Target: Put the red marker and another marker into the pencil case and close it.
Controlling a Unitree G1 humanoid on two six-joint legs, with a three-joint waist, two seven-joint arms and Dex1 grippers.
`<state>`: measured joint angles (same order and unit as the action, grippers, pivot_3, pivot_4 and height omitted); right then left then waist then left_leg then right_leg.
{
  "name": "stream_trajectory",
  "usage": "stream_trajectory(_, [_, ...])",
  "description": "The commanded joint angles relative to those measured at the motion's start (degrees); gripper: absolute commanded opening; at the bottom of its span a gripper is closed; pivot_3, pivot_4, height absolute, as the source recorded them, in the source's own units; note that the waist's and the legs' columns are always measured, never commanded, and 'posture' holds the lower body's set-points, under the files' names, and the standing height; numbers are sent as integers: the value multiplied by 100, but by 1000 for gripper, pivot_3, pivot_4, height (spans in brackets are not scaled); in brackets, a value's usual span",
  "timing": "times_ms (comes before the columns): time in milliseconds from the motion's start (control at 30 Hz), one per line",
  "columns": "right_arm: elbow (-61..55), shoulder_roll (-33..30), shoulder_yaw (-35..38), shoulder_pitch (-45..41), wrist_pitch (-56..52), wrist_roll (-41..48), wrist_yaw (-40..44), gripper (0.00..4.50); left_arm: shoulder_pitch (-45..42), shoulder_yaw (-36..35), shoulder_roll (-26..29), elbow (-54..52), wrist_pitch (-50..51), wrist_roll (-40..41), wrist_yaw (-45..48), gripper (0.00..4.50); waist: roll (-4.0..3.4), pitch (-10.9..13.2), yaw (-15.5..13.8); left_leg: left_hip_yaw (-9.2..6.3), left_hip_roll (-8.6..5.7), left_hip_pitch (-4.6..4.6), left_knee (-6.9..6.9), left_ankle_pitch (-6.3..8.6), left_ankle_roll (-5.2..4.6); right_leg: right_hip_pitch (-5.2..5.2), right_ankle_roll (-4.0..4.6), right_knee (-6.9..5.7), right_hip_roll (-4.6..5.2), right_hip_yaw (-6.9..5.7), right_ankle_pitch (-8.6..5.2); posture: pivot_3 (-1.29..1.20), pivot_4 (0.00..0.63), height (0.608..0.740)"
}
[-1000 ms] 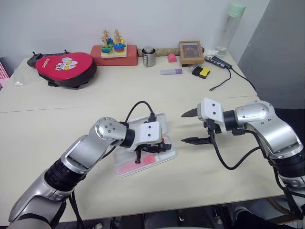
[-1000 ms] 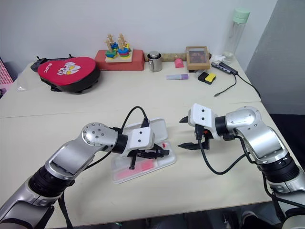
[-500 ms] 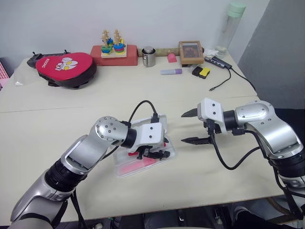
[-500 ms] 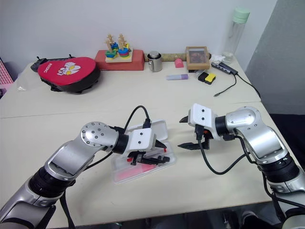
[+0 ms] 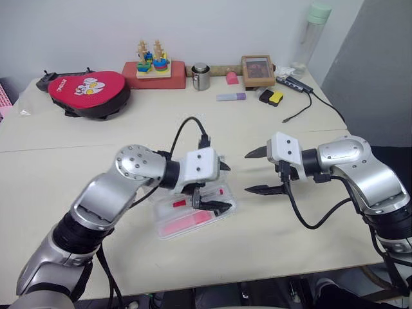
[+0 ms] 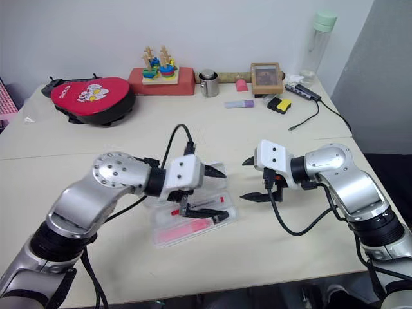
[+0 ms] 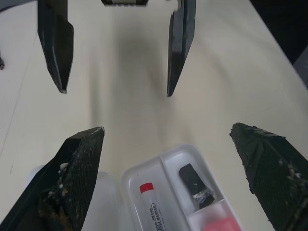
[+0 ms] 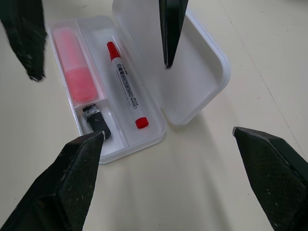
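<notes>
The pencil case [image 8: 120,144] lies open on the table between my arms, its lid [image 8: 202,65] folded back flat. The red marker [image 8: 126,84] lies in the tray's long slot next to the lid. The pink marker [image 8: 77,67] rests in the slot beside it, and a small black object [image 8: 96,122] sits in the end compartment. My left gripper [image 5: 225,188] hovers open just above the case, holding nothing. To the right of the case my right gripper [image 5: 246,172] is open and empty, pointing at it.
A red pouch [image 5: 89,91] sits at the back left. Along the back wall are a wooden stacking toy [image 5: 153,59], a metal cup [image 5: 201,76], a picture frame [image 5: 257,69] and a bottle [image 5: 312,35]. A purple marker [image 5: 230,96] and a cable [image 5: 309,103] lie back right.
My left gripper has opened and lifted off the case, leaving the red marker lying in the tray. The right arm has not moved.
</notes>
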<state>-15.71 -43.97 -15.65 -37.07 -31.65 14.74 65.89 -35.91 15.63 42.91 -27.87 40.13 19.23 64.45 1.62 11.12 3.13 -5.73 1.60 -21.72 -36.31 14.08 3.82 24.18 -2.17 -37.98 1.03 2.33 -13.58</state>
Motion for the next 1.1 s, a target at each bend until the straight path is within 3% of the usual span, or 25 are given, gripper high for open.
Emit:
stream_trajectory(33, [-193,-100,175,-8,90,21,27,4500,40,-945,287,-388,506,830,75,4489,0,0,9,0,1,0,0,0,0,0,0,0,0,0,0,0,150,740])
stream_trajectory(267, [-170,-92,151,-39,123,20,61,4500,236,-2013,784,-444,1153,1650,-151,4489,0,0,10,0,0,0,-2,0,0,-2,-1,1,0,0,1,0,150,740])
stream_trajectory(633, [-64,-19,102,-166,164,-3,78,4500,1673,-3775,1544,-519,1635,2327,-493,4489,0,1,13,1,1,2,-3,0,0,-2,-1,0,0,0,1,0,150,740])
stream_trajectory(833, [0,70,76,-182,229,-20,40,4500,3151,-5090,1608,-712,1877,2476,-464,4489,-2,2,21,-3,5,3,2,0,0,4,1,1,-1,-4,-1,0,150,740])
stream_trajectory(1100, [326,277,58,-300,444,-173,-119,4500,4417,-5949,1418,-639,1720,2445,-461,4489,-3,3,11,7,4,9,1,1,0,-1,6,1,1,2,0,0,150,740])
